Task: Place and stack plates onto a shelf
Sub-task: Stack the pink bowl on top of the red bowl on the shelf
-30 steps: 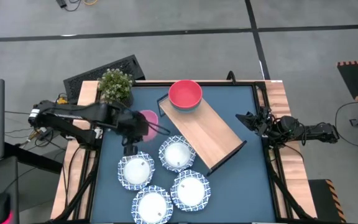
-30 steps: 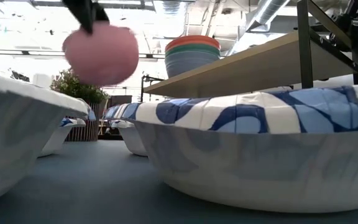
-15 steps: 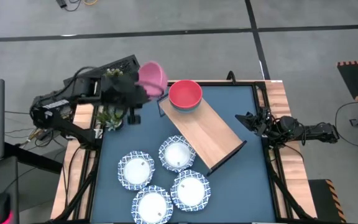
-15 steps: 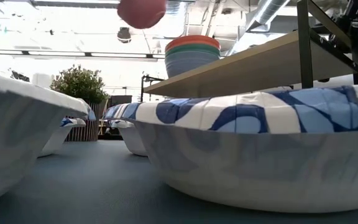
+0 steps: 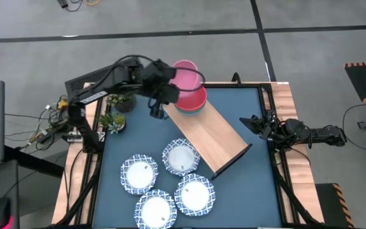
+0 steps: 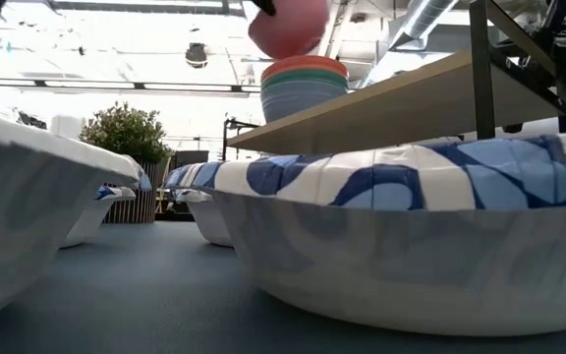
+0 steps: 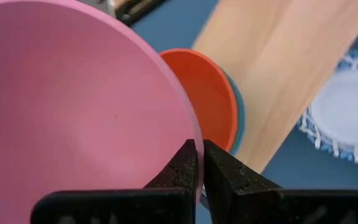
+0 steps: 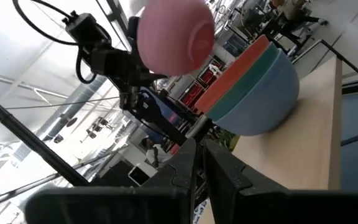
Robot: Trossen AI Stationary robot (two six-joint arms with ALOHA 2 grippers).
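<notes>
While the right gripper (image 5: pixel 251 122) waits slightly open at the table edge, the left gripper (image 7: pixel 199 163) clamps a pink bowl (image 5: pixel 184 77). It hangs tilted — just above the stacked bowls (image 6: pixel 304 87) on the shelf (image 5: pixel 208 133).

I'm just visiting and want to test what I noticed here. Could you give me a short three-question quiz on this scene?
1. True or false: the left gripper holds the pink bowl by its rim.
2. How many plates lie on the table?
A) two B) three C) four
3. Fill in: the stack of bowls stands on the ___.

Key:
1. True. The fingers pinch the rim, above the stack.
2. C. None is on the shelf yet.
3. Shelf, at its far end. The right gripper waits at the table's right edge.
</notes>
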